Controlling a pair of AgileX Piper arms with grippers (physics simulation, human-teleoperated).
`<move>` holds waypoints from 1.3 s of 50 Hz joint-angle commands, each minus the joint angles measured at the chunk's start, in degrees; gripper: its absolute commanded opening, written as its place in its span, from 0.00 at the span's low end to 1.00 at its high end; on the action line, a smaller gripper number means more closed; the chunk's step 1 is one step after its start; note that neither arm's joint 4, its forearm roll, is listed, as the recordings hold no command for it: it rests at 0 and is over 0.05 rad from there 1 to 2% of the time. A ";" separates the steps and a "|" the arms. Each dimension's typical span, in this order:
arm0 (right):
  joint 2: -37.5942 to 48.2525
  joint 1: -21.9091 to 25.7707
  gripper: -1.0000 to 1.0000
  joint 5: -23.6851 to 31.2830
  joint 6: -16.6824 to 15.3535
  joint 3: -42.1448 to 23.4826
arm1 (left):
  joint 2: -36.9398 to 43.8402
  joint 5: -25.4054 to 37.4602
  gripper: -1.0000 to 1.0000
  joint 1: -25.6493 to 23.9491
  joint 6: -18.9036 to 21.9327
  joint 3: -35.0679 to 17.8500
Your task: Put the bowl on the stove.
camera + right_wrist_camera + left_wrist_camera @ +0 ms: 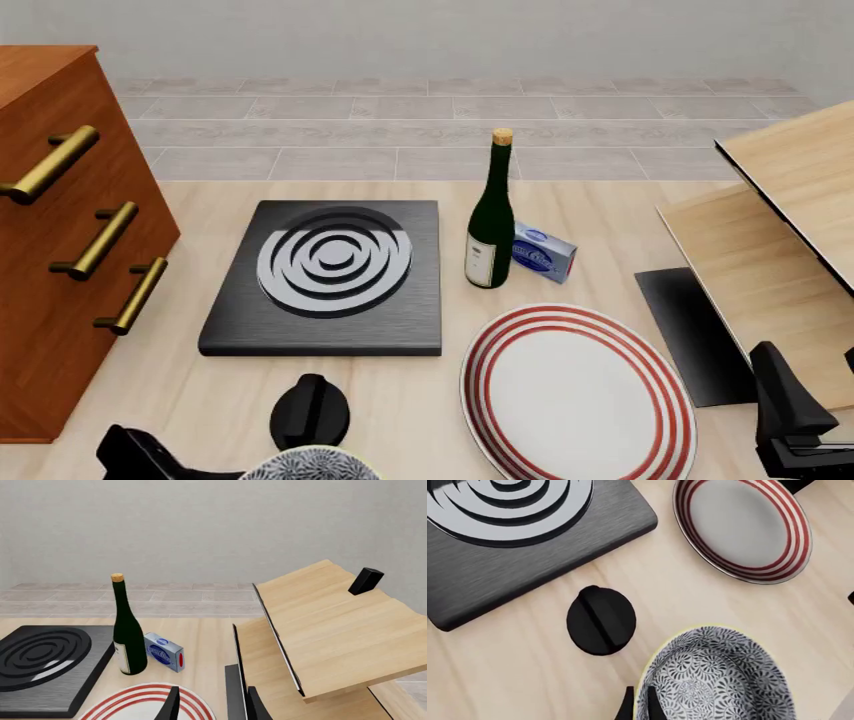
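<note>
The stove [327, 285] lies flat on the table [561, 210], unoccupied. The bowl [714, 677] sits at the near table edge, beside the knob [311, 408]. The left gripper [636, 707] straddles the bowl's rim, fingers closed on it. The right gripper [208, 705] is open, empty.

You're probably looking at a simulated kitchen: stove [327, 280], wine bottle [491, 215], plate [577, 392] sitting on the counter [587, 205].
</note>
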 commanded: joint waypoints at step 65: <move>0.00 0.00 1.00 0.01 0.00 0.00 | 0.16 19.95 0.00 22.23 -9.47 -37.76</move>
